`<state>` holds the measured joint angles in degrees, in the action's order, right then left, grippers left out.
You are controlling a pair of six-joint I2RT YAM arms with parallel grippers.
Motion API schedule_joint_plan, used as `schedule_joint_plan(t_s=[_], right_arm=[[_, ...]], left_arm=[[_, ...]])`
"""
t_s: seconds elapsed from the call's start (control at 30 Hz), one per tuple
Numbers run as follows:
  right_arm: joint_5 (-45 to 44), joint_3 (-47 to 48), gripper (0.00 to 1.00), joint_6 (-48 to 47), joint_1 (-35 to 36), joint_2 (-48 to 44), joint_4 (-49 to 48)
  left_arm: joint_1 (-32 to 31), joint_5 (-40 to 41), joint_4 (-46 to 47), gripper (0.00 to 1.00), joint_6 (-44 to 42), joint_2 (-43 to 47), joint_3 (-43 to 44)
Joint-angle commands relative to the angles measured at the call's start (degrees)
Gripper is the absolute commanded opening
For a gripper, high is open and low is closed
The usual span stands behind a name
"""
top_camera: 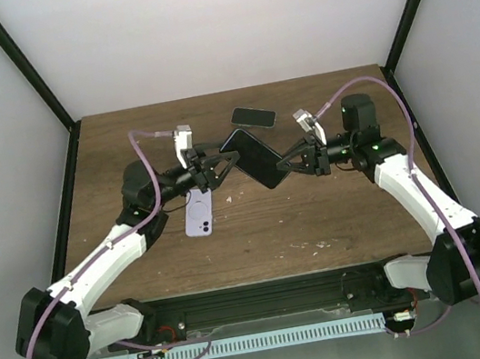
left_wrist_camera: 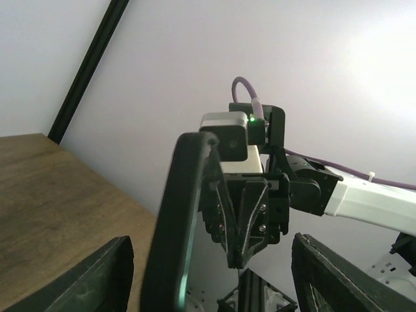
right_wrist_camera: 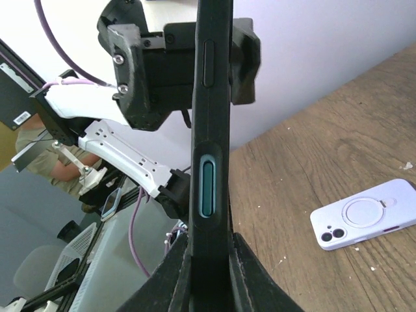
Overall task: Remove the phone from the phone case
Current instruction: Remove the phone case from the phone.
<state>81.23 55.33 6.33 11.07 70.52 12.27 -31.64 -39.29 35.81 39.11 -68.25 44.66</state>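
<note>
Above the middle of the table (top_camera: 319,212), the cased phone (top_camera: 253,159) hangs between the left gripper (top_camera: 223,166) and the right gripper (top_camera: 283,165), with a second phone (top_camera: 199,213) lying near-left of it and a third phone (top_camera: 254,117) on the far side.

Black phone case (top_camera: 253,161), teal side button (right_wrist_camera: 207,188); lilac case (top_camera: 198,214); brown wood-grain table (top_camera: 337,209).

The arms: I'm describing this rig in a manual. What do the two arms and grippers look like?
The left arm and right arm have white shells and black joints. The left gripper and right gripper are black, with triangular fingers and a pale camera box behind each. A purple cable loops along each arm.
</note>
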Motion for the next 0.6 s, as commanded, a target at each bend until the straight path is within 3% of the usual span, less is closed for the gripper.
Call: schedule_joint_plan(t_s=[0.0, 0.47, 0.57], right_arm=[[4.52, 0.46, 0.01, 3.60, -0.01, -2.22, -5.92], [3.39, -0.88, 0.01, 3.25, -0.01, -2.87, -5.94], [2.82, -1.16, 0.01, 3.43, -0.07, -3.00, -6.03]], left_arm=[[-0.88, -0.61, 4.20, 0.66, 1.42, -1.72, 1.74], [-1.56, -3.17, 8.53, 0.19, 3.83, -4.85, 2.54], [-1.52, -3.67, 8.73, 0.12, 4.07, -4.89, 2.55]])
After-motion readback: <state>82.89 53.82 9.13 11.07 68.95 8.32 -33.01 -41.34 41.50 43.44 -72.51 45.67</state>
